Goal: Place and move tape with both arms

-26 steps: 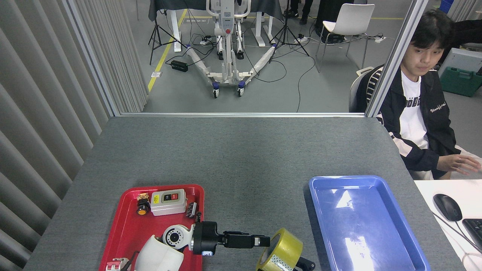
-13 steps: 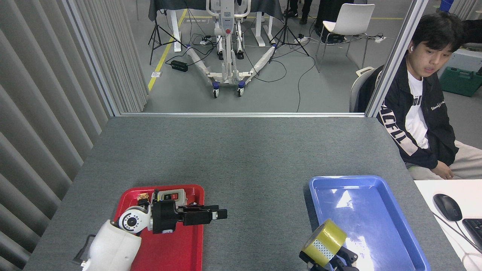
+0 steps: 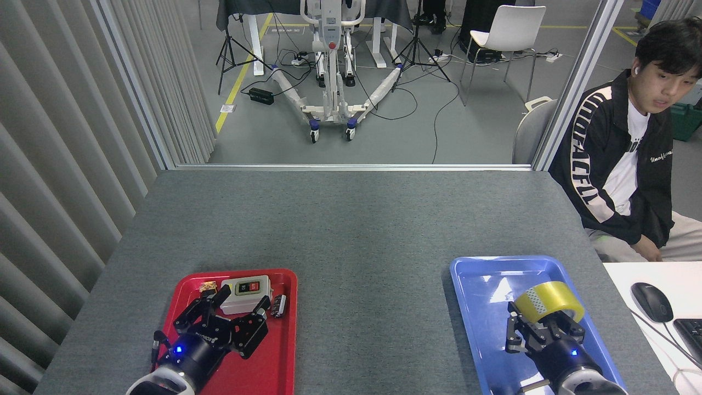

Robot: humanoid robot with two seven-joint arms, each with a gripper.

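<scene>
The tape (image 3: 548, 300) is a yellow roll, tilted, held over the blue tray (image 3: 477, 307) at the lower right. My right gripper (image 3: 543, 325) comes up from the bottom edge and is shut on the roll's near side. My left gripper (image 3: 236, 310) stands over the red tray (image 3: 277, 362) at the lower left. Its black fingers (image 3: 218, 298) are spread open with nothing between them, just in front of the grey switch box (image 3: 247, 293).
The red tray also holds small parts beside the switch box. A person (image 3: 625, 159) sits at the right beyond the table's corner. A mouse (image 3: 651, 302) and a keyboard lie on the white desk at the far right. Grey table (image 3: 351, 230) stretches ahead.
My right gripper carried the tape from the table between the trays to over the blue tray. My left arm swung back left and now points forward over the red tray.
</scene>
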